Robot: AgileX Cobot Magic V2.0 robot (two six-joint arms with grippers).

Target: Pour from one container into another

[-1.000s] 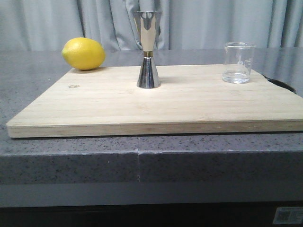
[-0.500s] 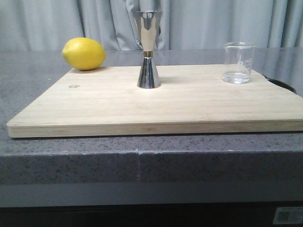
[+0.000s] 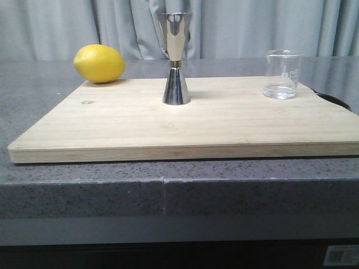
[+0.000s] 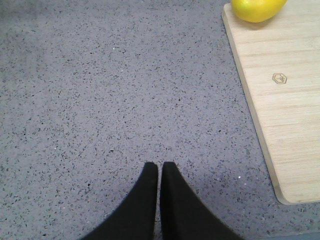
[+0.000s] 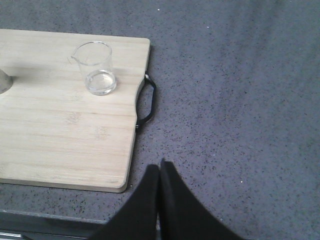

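A small clear glass beaker [image 3: 283,74] with white marks stands upright at the far right of the wooden cutting board [image 3: 190,126], a little clear liquid in its bottom; it also shows in the right wrist view [image 5: 95,75]. The tall steel jigger [image 3: 175,59], hourglass-shaped with a gold waist, stands upright at the board's far middle. My left gripper [image 4: 159,165] is shut and empty over the bare counter left of the board. My right gripper [image 5: 159,167] is shut and empty over the counter off the board's right near corner. Neither arm shows in the front view.
A yellow lemon [image 3: 99,63] lies at the board's far left corner, partly seen in the left wrist view [image 4: 256,9]. A black handle [image 5: 148,102] sticks out from the board's right edge. The grey speckled counter [image 3: 84,185] ends in a front edge near me. Grey curtains hang behind.
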